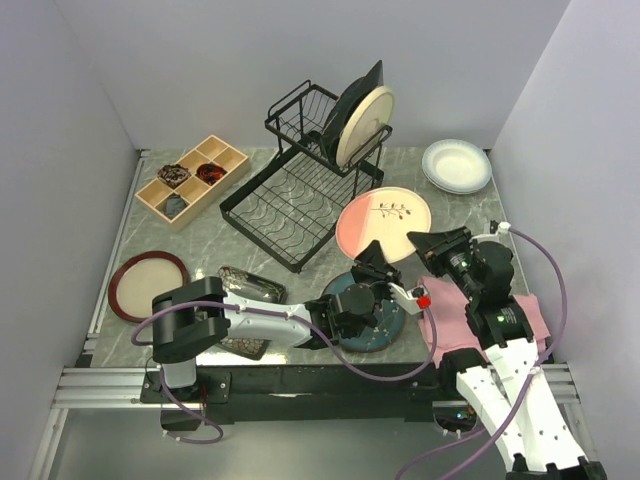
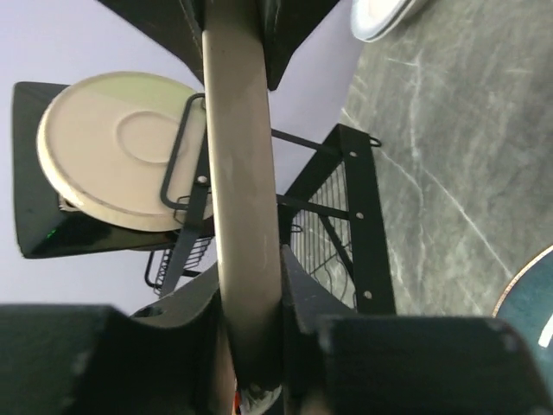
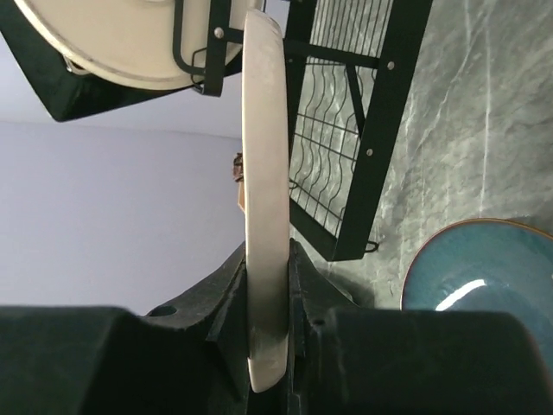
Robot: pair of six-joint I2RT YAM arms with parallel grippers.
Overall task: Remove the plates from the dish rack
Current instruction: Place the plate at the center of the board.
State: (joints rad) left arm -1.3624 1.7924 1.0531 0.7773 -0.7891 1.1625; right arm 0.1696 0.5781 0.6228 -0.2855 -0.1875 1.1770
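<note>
Because both pincers are clamped on its rim, the pink plate (image 1: pixel 383 222) hangs over the tabletop (image 1: pixel 462 215) beside the dish rack (image 1: pixel 290 205), seemingly mid-handover: left pincer (image 1: pixel 372 262) at the near edge, right pincer (image 1: pixel 430 243) at the right. A cream plate (image 1: pixel 365 125) and a black plate (image 1: pixel 350 105) stand racked.

From overhead I get bright, even light off the pale walls. The dish rack (image 1: pixel 290 205) and the arms throw only faint shadows on the table (image 1: pixel 470 215), and everything below its near edge goes dim. On both wrist views the pink plate (image 2: pixel 242 173) sits so close that its rim blurs, while the left gripper (image 2: pixel 251 346) and right gripper (image 3: pixel 268 337) read near black. A white glint sits on the teal plate (image 3: pixel 458 294); the white plate (image 2: pixel 380 17) is blown out.
</note>
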